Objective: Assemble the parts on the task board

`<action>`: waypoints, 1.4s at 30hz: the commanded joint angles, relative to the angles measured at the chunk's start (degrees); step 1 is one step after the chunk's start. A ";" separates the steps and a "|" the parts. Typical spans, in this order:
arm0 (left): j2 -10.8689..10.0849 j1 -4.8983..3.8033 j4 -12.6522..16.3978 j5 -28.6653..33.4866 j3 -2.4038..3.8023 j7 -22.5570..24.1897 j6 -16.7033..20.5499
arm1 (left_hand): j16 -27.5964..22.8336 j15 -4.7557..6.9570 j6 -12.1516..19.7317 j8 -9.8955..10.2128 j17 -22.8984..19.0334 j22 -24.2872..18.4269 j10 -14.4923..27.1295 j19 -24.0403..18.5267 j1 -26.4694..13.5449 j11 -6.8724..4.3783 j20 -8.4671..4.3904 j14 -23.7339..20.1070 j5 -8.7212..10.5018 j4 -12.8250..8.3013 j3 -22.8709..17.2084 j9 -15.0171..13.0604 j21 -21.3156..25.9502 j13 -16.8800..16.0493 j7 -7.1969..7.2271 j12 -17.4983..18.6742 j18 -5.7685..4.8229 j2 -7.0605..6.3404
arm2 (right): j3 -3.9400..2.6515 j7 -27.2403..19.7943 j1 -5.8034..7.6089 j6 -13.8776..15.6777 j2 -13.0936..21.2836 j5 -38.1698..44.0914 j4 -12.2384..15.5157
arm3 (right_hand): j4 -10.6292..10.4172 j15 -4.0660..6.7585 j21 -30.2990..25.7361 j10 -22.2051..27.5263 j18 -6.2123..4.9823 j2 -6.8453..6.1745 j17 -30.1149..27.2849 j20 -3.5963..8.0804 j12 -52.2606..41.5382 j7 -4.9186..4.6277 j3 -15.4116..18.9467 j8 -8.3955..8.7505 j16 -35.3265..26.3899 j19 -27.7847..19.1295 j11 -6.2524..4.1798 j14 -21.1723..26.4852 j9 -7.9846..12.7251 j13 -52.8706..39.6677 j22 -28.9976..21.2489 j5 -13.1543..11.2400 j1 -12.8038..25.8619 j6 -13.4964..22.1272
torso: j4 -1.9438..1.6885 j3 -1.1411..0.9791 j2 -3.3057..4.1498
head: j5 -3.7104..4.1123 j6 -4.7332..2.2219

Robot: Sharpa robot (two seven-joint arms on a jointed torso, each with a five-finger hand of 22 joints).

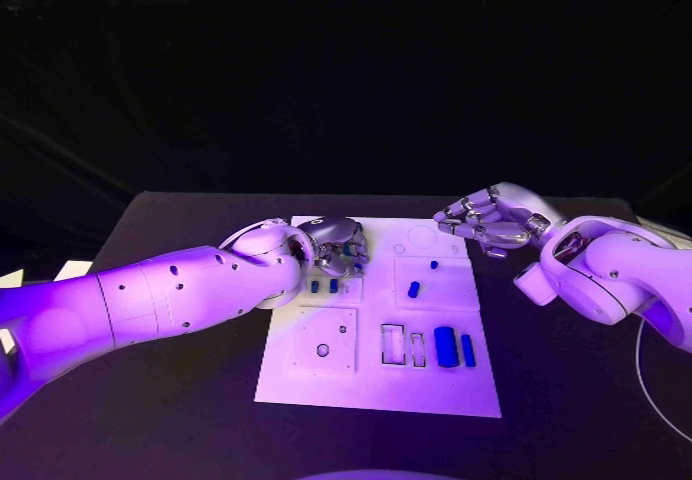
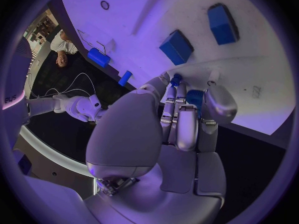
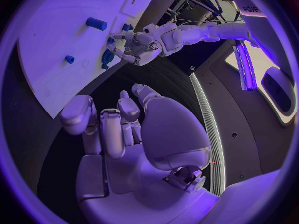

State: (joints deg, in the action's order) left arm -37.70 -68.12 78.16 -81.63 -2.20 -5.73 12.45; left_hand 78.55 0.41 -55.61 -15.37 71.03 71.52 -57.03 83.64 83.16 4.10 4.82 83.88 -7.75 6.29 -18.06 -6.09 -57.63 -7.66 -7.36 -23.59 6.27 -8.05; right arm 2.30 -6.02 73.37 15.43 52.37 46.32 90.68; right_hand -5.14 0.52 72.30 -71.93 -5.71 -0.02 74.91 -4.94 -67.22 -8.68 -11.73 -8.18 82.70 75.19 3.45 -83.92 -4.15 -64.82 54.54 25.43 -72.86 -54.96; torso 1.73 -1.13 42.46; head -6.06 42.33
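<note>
The task board [image 1: 378, 395] lies flat in the middle of the black bench [image 1: 159, 400], long side running away from the robot.

Left hand [image 1: 336, 246]: positioned over the far left portion of the board, fingers curled downward. In the left wrist view the fingertips [image 2: 176, 79] close around a small blue part [image 2: 194, 97] held against the board surface; the hand [image 2: 181, 119] is grasping this part. Two small blue pieces [image 1: 323, 286] stand in the board just on the robot's side of this hand.

Right hand [image 1: 488, 220]: raised at the far right corner of the board, beyond its edge, well apart from all the parts. The right wrist view shows its fingers [image 3: 102, 124] loosely curled with nothing between them; the hand [image 3: 134, 134] is clenched on nothing.

Other parts: a small blue peg [image 1: 414, 290] stands in the right middle panel. A large blue cylinder [image 1: 446, 346] and a slim blue bar [image 1: 467, 350] lie side by side near the board's near right area, just beside two empty rectangular recesses [image 1: 402, 344].
</note>
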 commanded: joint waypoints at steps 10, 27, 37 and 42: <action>0.28 0.03 -0.19 -0.74 0.07 -2.55 -3.18 | 0.18 0.33 -0.95 0.18 -0.45 0.38 -0.44 1.08 0.43 -0.02 -0.06 1.48 -0.16 -0.21 -1.10 0.14 -0.36 0.29 -0.02 0.09 -0.74 0.27 | -0.02 -0.33 -0.05 -0.03 -0.08 0.58 0.06 | -0.05 0.45 -0.26 0.42 -0.95 -0.10 3.88 0.03 0.05 -0.03 -0.32 -0.33 -0.30 -0.19 0.08 -3.59 0.06 -0.06 0.01 0.51 -0.54 0.37 | -0.02 0.00 -0.03 | -0.09 0.13; 0.34 0.03 -0.28 -0.61 0.14 -3.71 -3.80 | -0.09 0.02 -0.77 0.58 -1.07 0.39 0.81 0.63 0.34 0.42 0.12 1.28 -0.22 -0.48 -2.12 0.46 0.24 1.13 -0.23 1.12 -0.65 -0.27 | -0.02 -0.30 -0.06 -0.16 -0.17 0.58 -0.01 | -0.05 0.45 -0.26 0.42 -0.95 -0.10 3.88 0.03 0.05 -0.03 -0.32 -0.33 -0.30 -0.19 0.08 -3.59 0.06 -0.06 0.01 0.51 -0.54 0.37 | -0.01 0.01 0.00 | -0.47 0.47; 0.37 0.03 -0.59 -0.97 0.20 -4.59 -4.78 | 0.04 -0.02 -0.86 0.60 -0.97 0.63 0.87 0.60 0.53 0.43 0.17 1.33 -0.48 -0.72 -2.63 0.52 0.01 1.29 -0.17 1.20 -0.67 -0.24 | -0.02 -0.29 -0.06 -0.27 -0.21 0.58 -0.01 | -0.05 0.45 -0.26 0.42 -0.95 -0.10 3.88 0.03 0.05 -0.03 -0.32 -0.33 -0.30 -0.19 0.08 -3.59 0.06 -0.06 0.01 0.51 -0.54 0.37 | -0.02 -0.02 0.00 | -0.63 0.73; 0.35 0.03 -0.67 -1.02 0.23 -4.80 -4.96 | 0.06 0.00 -0.83 0.66 -1.00 0.72 0.72 0.57 0.61 0.40 0.17 1.33 -0.61 -0.88 -2.85 0.57 -0.06 1.32 -0.17 1.12 -0.67 -0.35 | -0.02 -0.31 -0.06 -0.32 -0.22 0.58 0.00 | -0.05 0.45 -0.26 0.42 -0.95 -0.10 3.88 0.03 0.05 -0.03 -0.32 -0.33 -0.30 -0.19 0.08 -3.59 0.06 -0.06 0.01 0.51 -0.54 0.37 | -0.02 -0.02 -0.01 | -0.64 0.74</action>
State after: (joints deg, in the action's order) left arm -37.29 -68.40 77.89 -81.91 -1.69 -8.69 10.03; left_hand 78.54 0.40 -56.20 -14.93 70.01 72.20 -56.62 83.64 83.53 4.49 4.83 83.88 -8.13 5.37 -20.73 -5.57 -57.60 -6.46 -7.57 -22.62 6.28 -8.15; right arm 2.30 -6.00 73.34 15.39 52.21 46.43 90.66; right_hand -5.14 0.52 72.30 -71.93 -5.71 -0.02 74.94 -4.94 -67.22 -8.68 -11.72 -8.18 82.70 75.19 3.45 -83.92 -4.15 -64.83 54.54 25.74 -72.86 -54.96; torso 1.71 -1.13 42.45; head -6.69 43.06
